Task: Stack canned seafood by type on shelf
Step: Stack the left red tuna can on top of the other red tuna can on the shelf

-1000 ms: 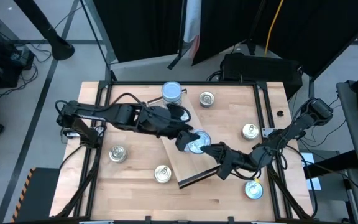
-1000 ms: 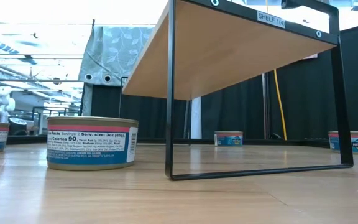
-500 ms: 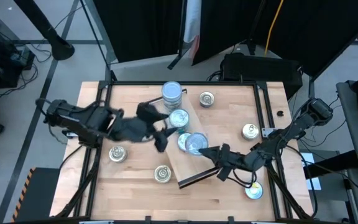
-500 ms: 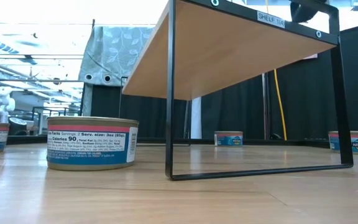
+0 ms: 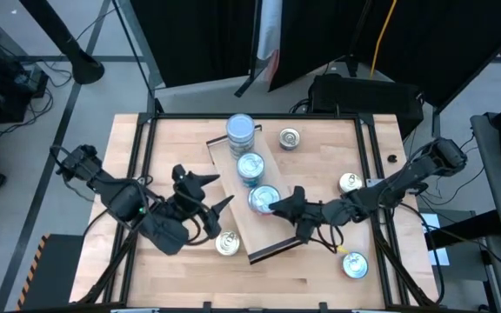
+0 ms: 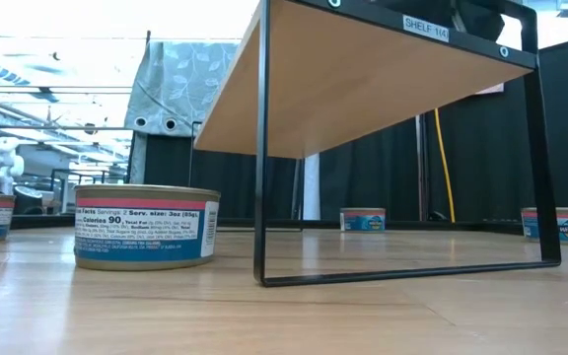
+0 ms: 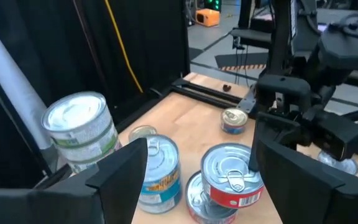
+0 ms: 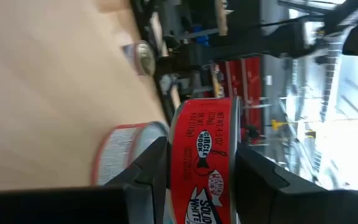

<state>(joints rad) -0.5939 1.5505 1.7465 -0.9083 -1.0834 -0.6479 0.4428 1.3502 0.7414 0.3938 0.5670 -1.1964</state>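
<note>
The shelf [image 5: 266, 240] is a light-wood board on a black frame, lying slantwise at the table's middle. On it stand a stack of tins [image 5: 241, 130], a blue-white tin [image 5: 250, 165] and a silver tin [image 5: 262, 199]. My right gripper [image 5: 283, 205] is shut on a red-labelled tin [image 7: 232, 177] with a pull tab, over the silver tin [image 7: 197, 194]. My left gripper [image 5: 220, 191] hangs open and empty at the shelf's left side, pointing at these tins. My right gripper pinches the red tin [image 8: 204, 155] across its height, one finger on each flat end, at the rim [image 7: 251, 169] facing the table's right. The fingers come about level from the right. The tin is lid up over the silver tin; whether it rests there I cannot tell.
Loose tins lie on the tabletop: far of the shelf [image 5: 290, 137], right [image 5: 349, 183], near right [image 5: 355, 265] and near left [image 5: 227, 244]. In the low view, two tins stand left of the shelf's black leg [image 6: 261, 148].
My left gripper has drawn back from the silver tin on the shelf toward the table's left, rolling as it went. My right gripper has rolled and lowered the red tin over the shelf, to the silver tin. The shelf's leg has shifted slightly.
</note>
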